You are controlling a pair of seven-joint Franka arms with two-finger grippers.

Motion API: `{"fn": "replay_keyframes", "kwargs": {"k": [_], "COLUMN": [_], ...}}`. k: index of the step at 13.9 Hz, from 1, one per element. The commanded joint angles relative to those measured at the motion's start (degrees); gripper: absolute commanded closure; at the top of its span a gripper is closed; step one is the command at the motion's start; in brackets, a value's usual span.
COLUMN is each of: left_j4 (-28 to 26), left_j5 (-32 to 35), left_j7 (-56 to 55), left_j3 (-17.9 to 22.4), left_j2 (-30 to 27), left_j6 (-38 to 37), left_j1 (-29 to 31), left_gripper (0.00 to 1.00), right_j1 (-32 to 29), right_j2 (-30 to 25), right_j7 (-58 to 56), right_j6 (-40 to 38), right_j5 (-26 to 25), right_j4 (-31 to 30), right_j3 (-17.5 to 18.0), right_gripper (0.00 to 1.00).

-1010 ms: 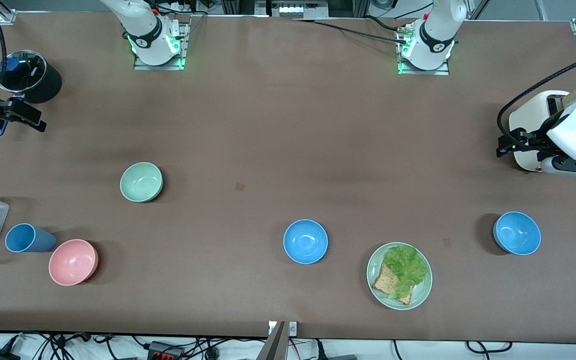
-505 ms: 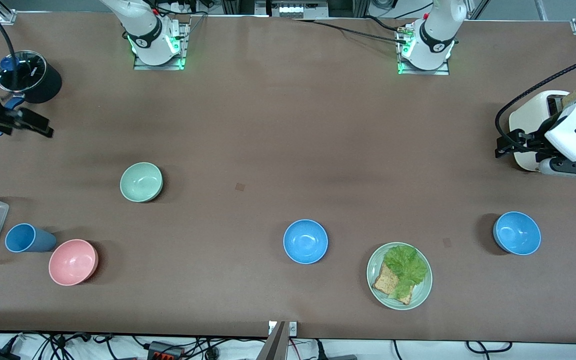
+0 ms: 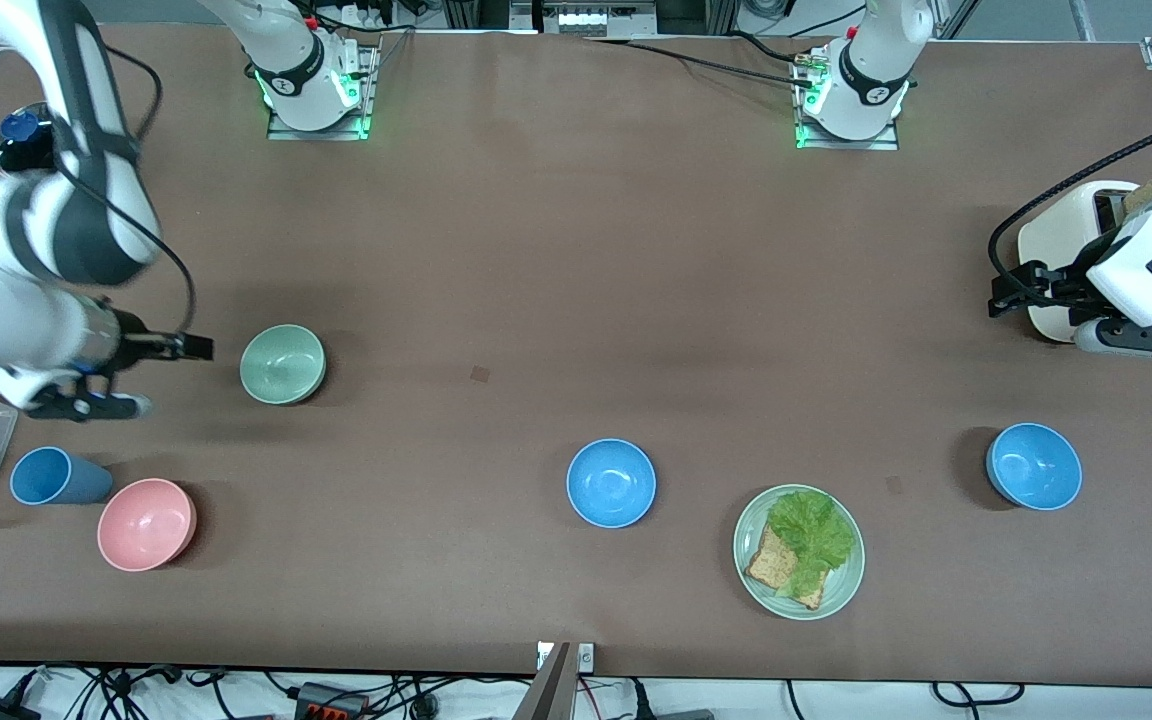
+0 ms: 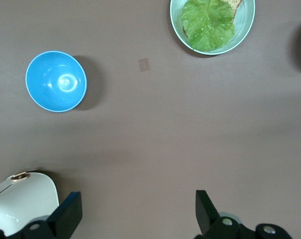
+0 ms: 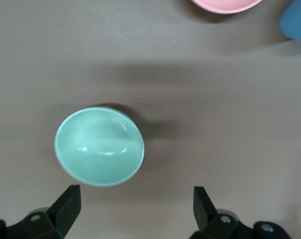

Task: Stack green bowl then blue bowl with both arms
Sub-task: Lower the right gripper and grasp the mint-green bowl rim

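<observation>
You have nothing stacked yet: the green bowl [image 3: 282, 364] sits alone on the bench [image 3: 576, 300] at about nine o'clock from centre, and both blue bowls, one [image 3: 611, 483] near six o'clock and the other [image 3: 1033, 466] at about four o'clock, sit untouched and well apart from it. Your right end effector [image 3: 151, 375] hangs just beside the green bowl with its fingers spread wide and empty, so I judge the first grasp is all that is under way. Your left end effector [image 3: 1021, 290] is also open and empty, over the white toaster [image 3: 1061, 225] at three o'clock.
</observation>
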Motion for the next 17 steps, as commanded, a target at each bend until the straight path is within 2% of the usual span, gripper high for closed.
{"fn": "replay_keyframes", "kwargs": {"k": [1,4,5,6,9,13,14,15,17], "left_j4": [1.81,1.81,1.81,1.81,1.90,1.81,1.81,1.81,1.81], "left_j5": [-0.61,-0.70,-0.61,-0.61,-0.70,-0.70,-0.70,-0.70,-0.70], "left_j7": [0.40,0.40,0.40,0.40,0.49,0.49,0.49,0.49,0.58], "left_j3": [0.12,0.12,0.12,0.21,0.64,0.73,0.73,0.73,0.73], "left_j2": [0.83,0.83,0.83,0.83,1.35,1.44,1.44,1.53,1.97], "left_j6": [-1.27,-1.27,-1.27,-1.27,-1.27,-1.27,-1.27,-1.27,-1.27], "left_j1": [0.15,0.15,0.15,0.24,0.24,0.33,0.33,0.33,0.50], "left_gripper": [0.00,0.00,0.00,0.00,0.00,0.00,0.00,0.00,0.00], "right_j1": [-0.20,0.15,0.06,0.06,0.06,-0.20,-0.20,-0.11,1.11], "right_j2": [3.76,4.47,5.17,5.52,6.67,6.84,7.28,7.46,7.20], "right_j7": [0.63,0.72,0.72,0.72,0.72,0.89,0.98,1.07,1.51], "right_j6": [5.27,9.76,10.82,11.00,10.83,11.18,11.18,11.18,10.48], "right_j5": [-1.05,-0.87,-0.79,-0.70,-0.52,-0.08,-0.08,0.44,3.42], "right_j4": [-1.42,-5.90,-6.70,-6.88,-7.58,-8.55,-8.55,-8.38,-8.03], "right_j3": [-0.08,-0.08,-0.08,0.01,0.01,0.18,0.18,0.27,0.27], "right_gripper": [0.00,0.00,0.03,0.10,0.43,0.65,0.77,1.00,1.00]}}
